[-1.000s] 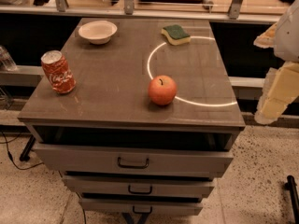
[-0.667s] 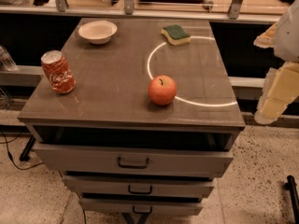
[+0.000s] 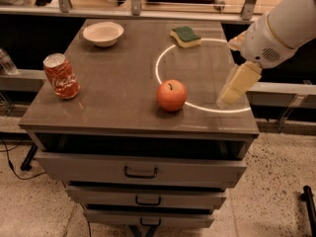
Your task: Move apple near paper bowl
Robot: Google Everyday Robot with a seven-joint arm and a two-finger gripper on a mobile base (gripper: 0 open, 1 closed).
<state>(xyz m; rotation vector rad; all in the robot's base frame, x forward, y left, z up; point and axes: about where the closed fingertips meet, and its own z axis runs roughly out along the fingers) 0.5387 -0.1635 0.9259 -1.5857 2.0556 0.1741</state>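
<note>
Camera view, apple (image 3: 172,95) left of tool (image 3: 231,92), apart, tool over table (image 3: 98,107) right edge, grip state open.

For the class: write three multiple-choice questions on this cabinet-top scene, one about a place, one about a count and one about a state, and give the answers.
1. The paper bowl sits at the top's: A) back-left corner; B) front-right corner; C) centre.
2. Things on the cabinet top: A) two; B) four; C) six.
3. The apple is: A) in the claw; B) resting on the top, with the claw apart at its right; C) in the bowl.
Answers: 1A, the bowl is far behind the can; 2B, bowl, sponge, can and apple; 3B, the claw is right of the apple, not touching it.
</note>
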